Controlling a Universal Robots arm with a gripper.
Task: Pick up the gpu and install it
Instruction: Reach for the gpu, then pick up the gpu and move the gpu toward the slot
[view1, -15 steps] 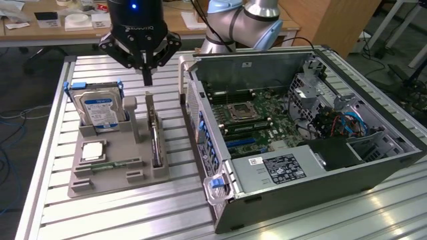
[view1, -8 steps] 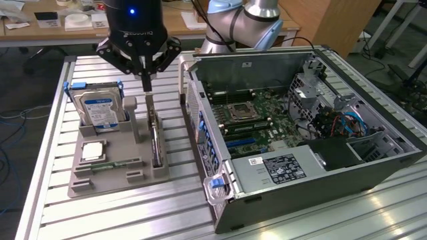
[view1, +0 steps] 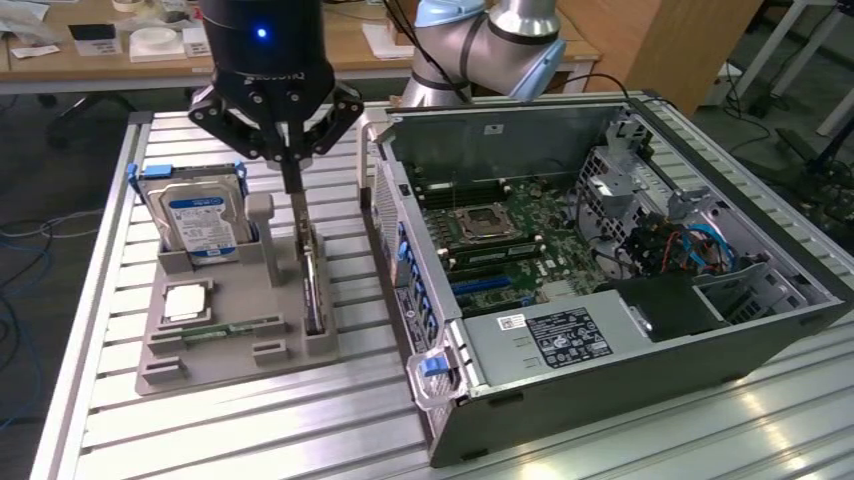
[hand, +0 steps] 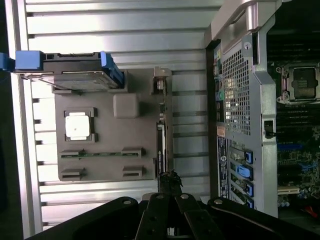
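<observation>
The gpu (view1: 312, 290) is a thin dark card standing on edge in a slot at the side of the grey holder tray (view1: 214, 355) nearest the computer case. In the wrist view the gpu (hand: 160, 142) appears as a narrow dark strip along the holder tray (hand: 107, 165). My gripper (view1: 295, 225) hangs over the card with its long fingers pressed together, shut. The fingertips (hand: 170, 176) are still well above the card. The card is still seated in its slot.
The open computer case (view1: 601, 260) lies at the exterior view's right, with its motherboard (view1: 501, 235) exposed. The tray also holds a silver hard drive (view1: 200, 220) with a blue label, a processor (view1: 186, 302) and a memory stick (view1: 220, 328). All of it rests on a slatted aluminium table (view1: 267, 430).
</observation>
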